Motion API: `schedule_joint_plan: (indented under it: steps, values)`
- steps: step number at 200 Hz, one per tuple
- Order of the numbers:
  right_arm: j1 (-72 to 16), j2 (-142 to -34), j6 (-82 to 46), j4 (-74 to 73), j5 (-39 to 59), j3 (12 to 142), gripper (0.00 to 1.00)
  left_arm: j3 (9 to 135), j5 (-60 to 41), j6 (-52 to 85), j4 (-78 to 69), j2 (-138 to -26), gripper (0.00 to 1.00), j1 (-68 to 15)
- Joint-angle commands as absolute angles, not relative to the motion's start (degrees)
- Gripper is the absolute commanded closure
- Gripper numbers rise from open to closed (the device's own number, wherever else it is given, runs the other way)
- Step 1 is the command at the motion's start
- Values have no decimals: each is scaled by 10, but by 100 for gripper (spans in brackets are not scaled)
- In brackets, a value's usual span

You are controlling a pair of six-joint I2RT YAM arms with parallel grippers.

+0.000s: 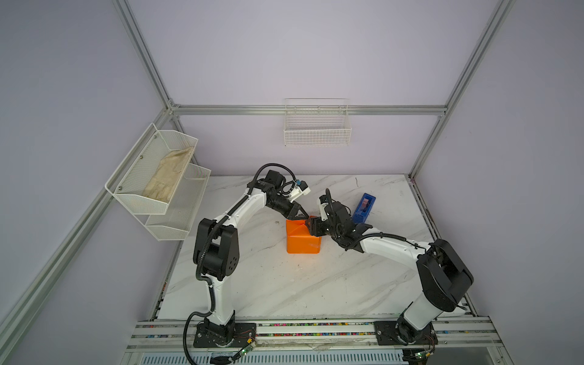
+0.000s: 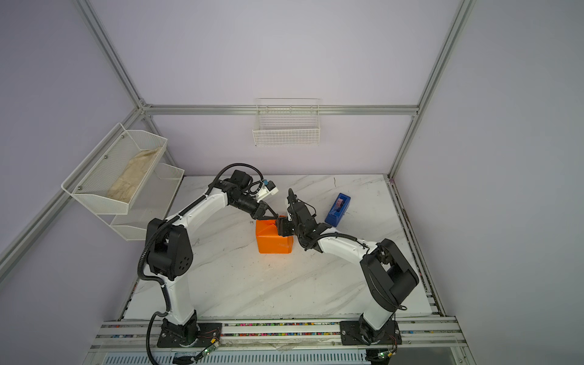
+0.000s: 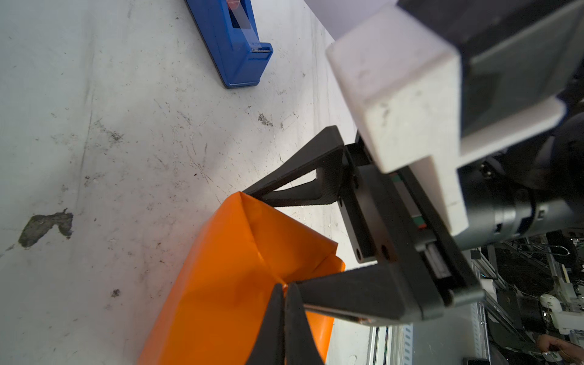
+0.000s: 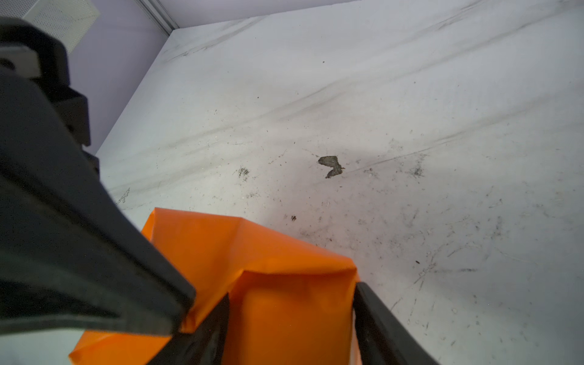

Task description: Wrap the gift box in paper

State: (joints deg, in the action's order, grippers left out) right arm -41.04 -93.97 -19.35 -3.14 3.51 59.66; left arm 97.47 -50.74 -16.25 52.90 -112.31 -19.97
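The paper (image 1: 301, 240) (image 2: 273, 241) is folded into an orange parcel standing mid-table. The gift box is hidden inside it. My left gripper (image 1: 306, 216) (image 3: 284, 287) is shut. Its joined tips press on a fold at the parcel's top far right corner. My right gripper (image 1: 310, 225) (image 4: 292, 294) comes in from the right. Its jaws straddle the parcel's right end, and its fingers (image 4: 376, 313) lie against both sides of the paper (image 4: 284, 309). In the left wrist view that end of the paper (image 3: 240, 268) shows creased, folded-in flaps.
A blue tape dispenser (image 1: 364, 208) (image 3: 234, 47) stands just behind my right arm. White mesh shelves (image 1: 158, 189) holding a cloth hang on the left wall. A wire basket (image 1: 317, 126) hangs on the back wall. A dark stain (image 4: 330, 166) marks the marble table (image 1: 284, 284).
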Motion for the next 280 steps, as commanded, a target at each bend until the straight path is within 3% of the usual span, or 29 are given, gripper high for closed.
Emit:
schedule_joint_plan:
  steps: [1,99,153,186,211,234,280]
  values:
    - [-423,-930,-170,89,56,586,36,953,-504,-185,542,-1099,100,-202]
    - [-423,-861,-185,181,55,588,38,955,-503,-186,555,-1107,100,-209]
    - [-423,-802,-248,237,59,587,45,955,-502,-189,561,-1118,100,-213]
    - [-423,-757,-324,252,101,572,59,956,-500,-190,562,-1118,100,-213]
    - [-424,-736,-440,203,174,529,68,957,-499,-190,564,-1117,100,-213]
    - [-453,-716,-557,43,230,463,78,956,-498,-190,565,-1115,100,-213]
    - [-478,-811,-602,-76,247,457,86,956,-500,-189,567,-1111,100,-214]
